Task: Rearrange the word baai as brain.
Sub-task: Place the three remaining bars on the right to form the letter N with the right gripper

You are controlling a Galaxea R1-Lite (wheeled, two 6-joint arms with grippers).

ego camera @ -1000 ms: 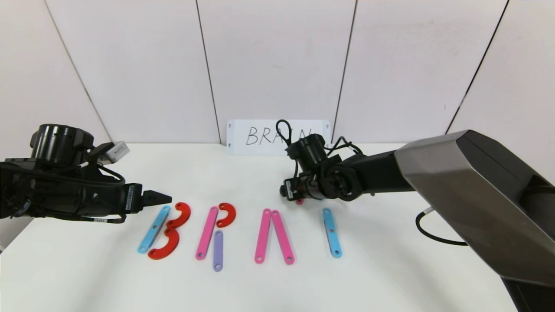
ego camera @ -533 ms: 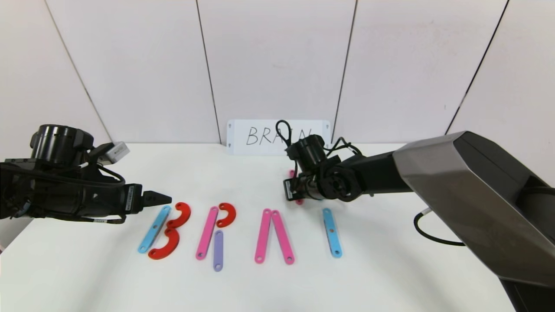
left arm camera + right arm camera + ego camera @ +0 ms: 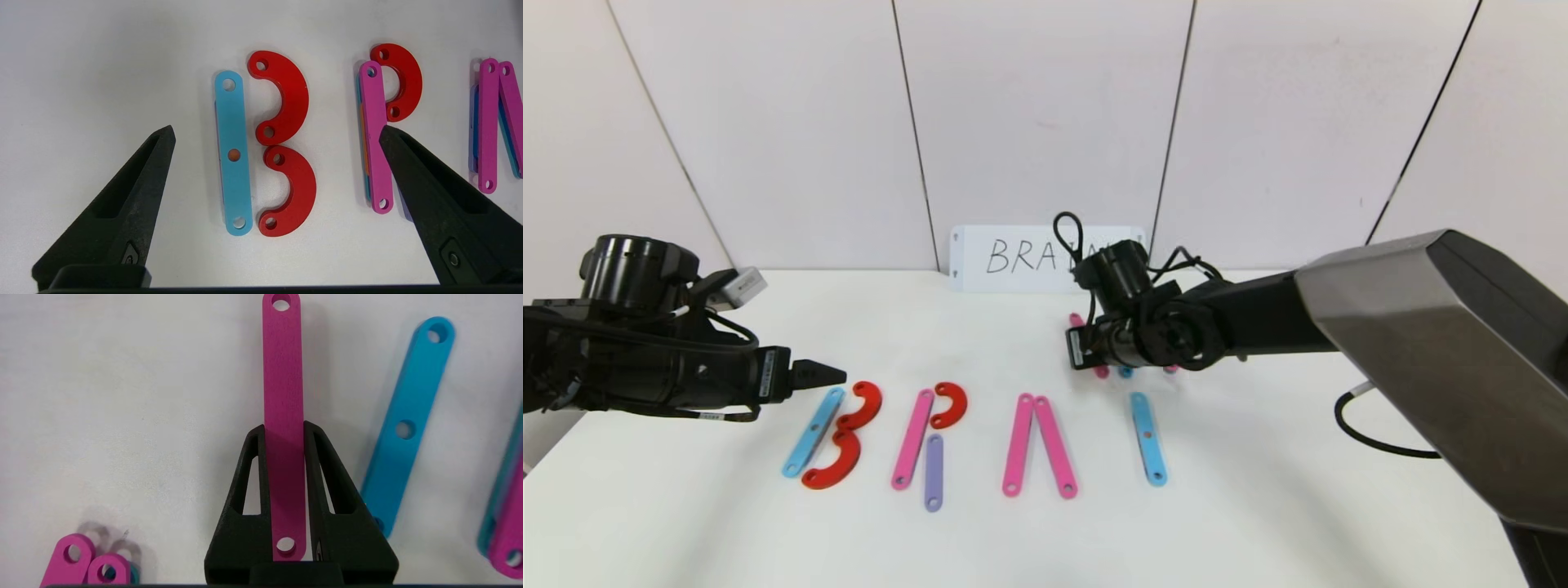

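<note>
While the right hand clamps a pink bar above the counter, just behind the lone blue bar (the I), the left hand hovers spread over the B, left of it.

My head camera looks forward and down across the white table to the wall panels. My left wrist camera peers close down past my left gripper at the red hooks, also in the head view. My right wrist camera sits nearer still, behind my right gripper, over the table.
</note>
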